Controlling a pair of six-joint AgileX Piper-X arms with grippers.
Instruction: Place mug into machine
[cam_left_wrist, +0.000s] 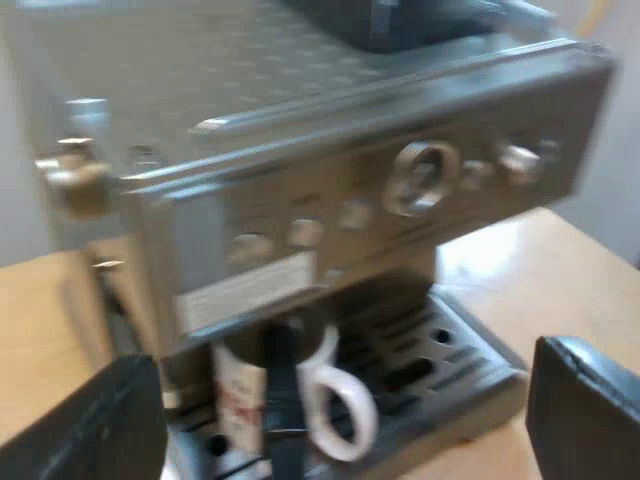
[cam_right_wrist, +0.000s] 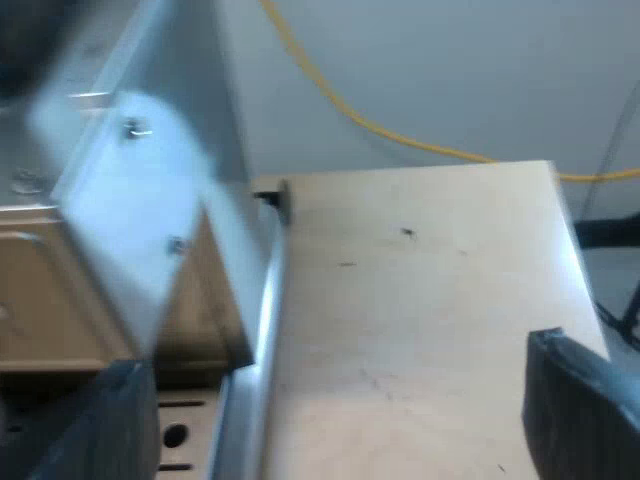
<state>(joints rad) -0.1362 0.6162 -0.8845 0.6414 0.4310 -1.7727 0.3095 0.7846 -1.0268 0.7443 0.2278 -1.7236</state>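
Observation:
A white mug (cam_left_wrist: 250, 400) with red print stands upright on the drip tray (cam_left_wrist: 450, 370) of the espresso machine (cam_left_wrist: 300, 150), under its front panel, with its looped handle toward me. A dark upright bar (cam_left_wrist: 281, 400) crosses in front of the mug; it is the machine's portafilter handle. My left gripper (cam_left_wrist: 338, 425) hovers open a little way back from the mug, holding nothing. My right gripper (cam_right_wrist: 335, 400) is open over the bare wooden table (cam_right_wrist: 420, 320), beside the machine's metal side (cam_right_wrist: 130, 200).
Knobs and a round gauge (cam_left_wrist: 420, 178) line the machine's front, and a dark bean hopper (cam_left_wrist: 400, 20) sits on top. A corner of the drip tray (cam_right_wrist: 180, 440) is near my right gripper. The table's edge (cam_right_wrist: 575, 230) is close, with a yellow cable (cam_right_wrist: 400, 135) beyond it.

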